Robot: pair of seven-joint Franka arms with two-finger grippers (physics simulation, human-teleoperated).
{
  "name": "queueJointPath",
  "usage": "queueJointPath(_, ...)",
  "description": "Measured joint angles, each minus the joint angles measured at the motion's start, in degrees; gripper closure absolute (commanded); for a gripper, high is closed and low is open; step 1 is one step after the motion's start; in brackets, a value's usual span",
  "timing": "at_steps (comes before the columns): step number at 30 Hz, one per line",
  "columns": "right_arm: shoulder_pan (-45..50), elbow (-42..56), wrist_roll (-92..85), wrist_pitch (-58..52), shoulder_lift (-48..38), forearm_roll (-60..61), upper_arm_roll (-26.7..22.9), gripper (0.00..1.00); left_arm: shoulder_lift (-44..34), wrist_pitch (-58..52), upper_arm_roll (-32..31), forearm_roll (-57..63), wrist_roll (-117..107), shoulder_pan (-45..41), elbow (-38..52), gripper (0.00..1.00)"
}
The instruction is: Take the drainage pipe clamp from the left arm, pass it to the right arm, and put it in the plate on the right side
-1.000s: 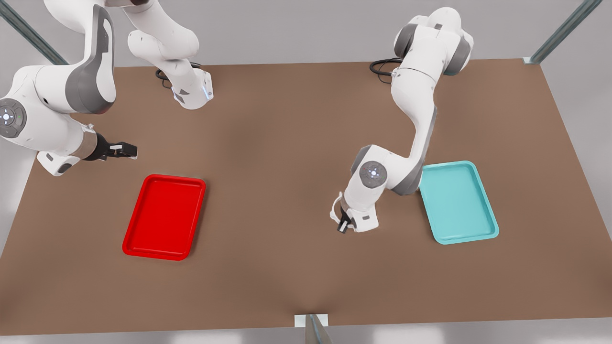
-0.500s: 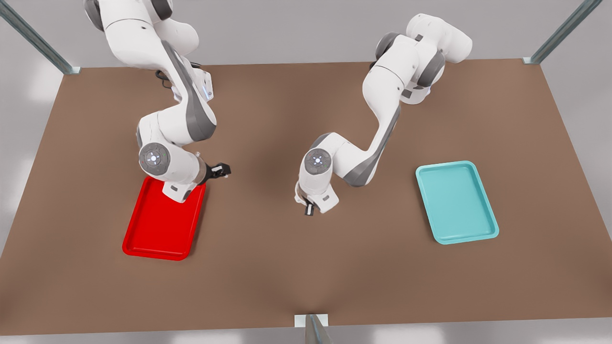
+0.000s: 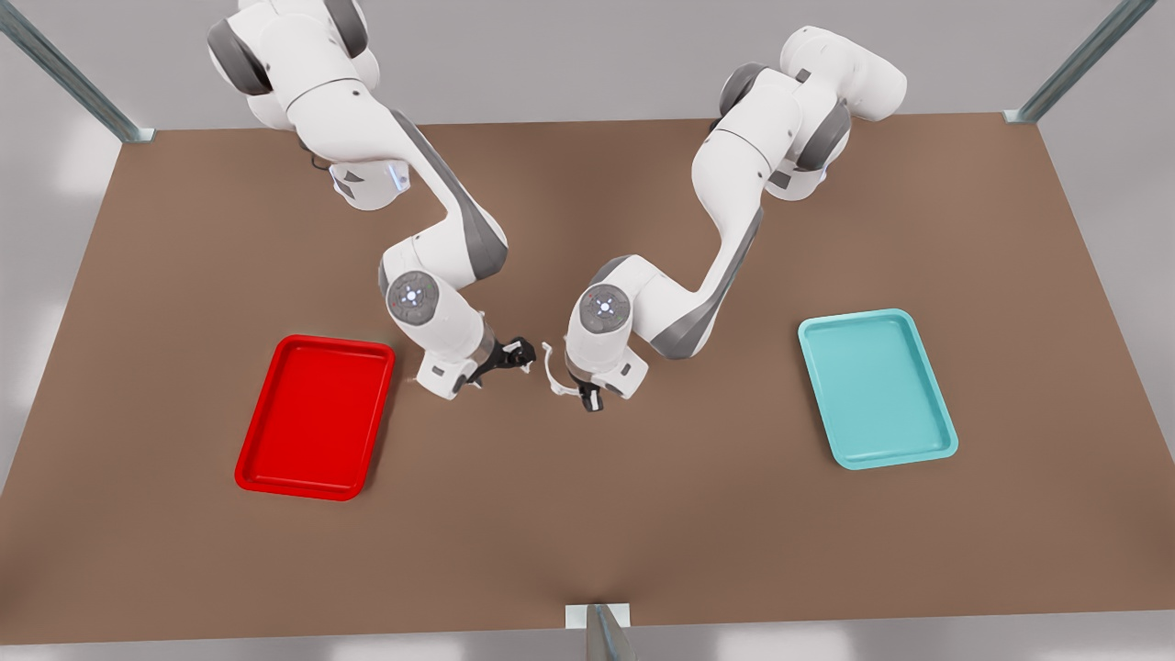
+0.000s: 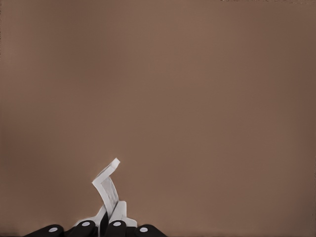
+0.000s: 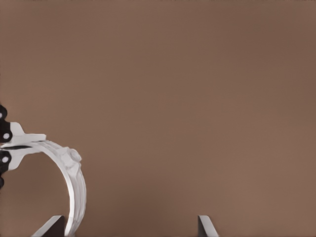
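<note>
The white drainage pipe clamp (image 3: pixel 551 372) hangs above mid-table, my left gripper (image 3: pixel 590 400) shut on its lower end. In the left wrist view the clamp (image 4: pixel 108 190) sticks out from that gripper (image 4: pixel 101 229). My right gripper (image 3: pixel 520 354) is open just to the front view's left of the clamp, pointing at it. In the right wrist view the clamp's arc (image 5: pixel 71 173) runs close past one fingertip (image 5: pixel 53 225) of the open right gripper (image 5: pixel 131 227), and the left gripper (image 5: pixel 3 143) holds its far end. The red plate (image 3: pixel 312 418) lies on the front view's left.
A teal tray (image 3: pixel 877 386) lies on the front view's right. Both arm bases stand at the far edge of the brown table (image 3: pixel 587 514). A metal post (image 3: pixel 601 633) rises at the middle of the near edge.
The right arm swung from the front view's far left, over the red plate, to the centre. The left arm carried the clamp toward the centre and turned it to face the right gripper.
</note>
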Motion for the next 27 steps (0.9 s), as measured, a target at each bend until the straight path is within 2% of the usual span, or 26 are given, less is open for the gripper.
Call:
queueJointPath(11,1.3,-8.4,2.2,9.9,-1.8,0.2,2.3,0.00,0.4,1.6,-0.1,0.0,-7.2,-0.1,0.0,0.79)
queueJointPath(27,2.4,-8.3,3.6,17.9,2.8,0.0,3.0,0.00,0.4,1.5,-0.3,0.0,-12.1,-0.1,0.1,0.79)
